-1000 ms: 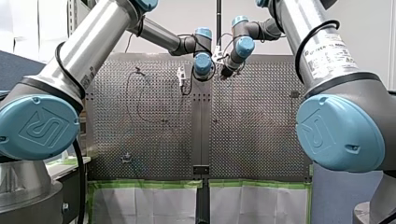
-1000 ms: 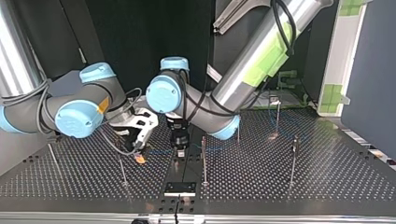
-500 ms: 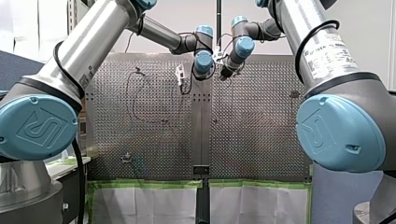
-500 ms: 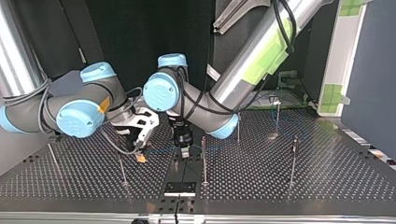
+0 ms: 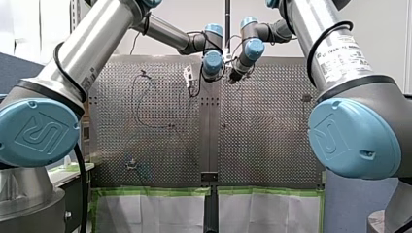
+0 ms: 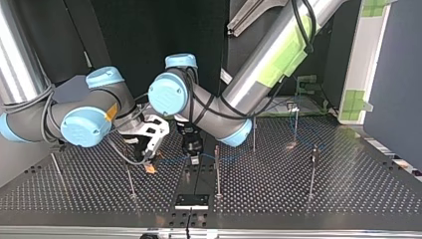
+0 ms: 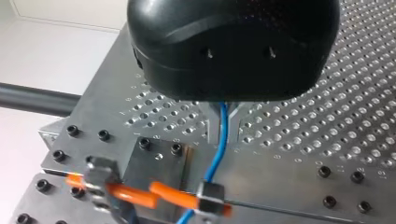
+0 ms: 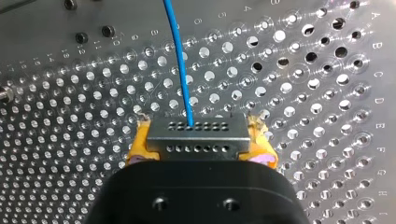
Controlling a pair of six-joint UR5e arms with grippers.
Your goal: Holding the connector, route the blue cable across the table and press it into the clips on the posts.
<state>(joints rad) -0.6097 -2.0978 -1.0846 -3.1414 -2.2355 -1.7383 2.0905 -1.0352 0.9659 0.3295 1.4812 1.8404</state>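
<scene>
In the right wrist view my right gripper is shut with its yellow pads on a grey connector. The blue cable leaves the connector and runs ahead over the perforated plate. In the left wrist view my left gripper has its metal fingers shut on the blue cable. That cable drops toward a grey clip with orange parts. In the top view my right gripper hangs at the left of my left gripper, with the cable strung between them.
Thin posts stand on the perforated table: one just beside my left gripper, one near my right gripper, others further off. A black block sits at the table's near edge. Both arms crowd the middle.
In the top view my left arm's wrist has risen and drifted left, its gripper shifting slightly over the cable. My right gripper has stayed in place with the connector.
</scene>
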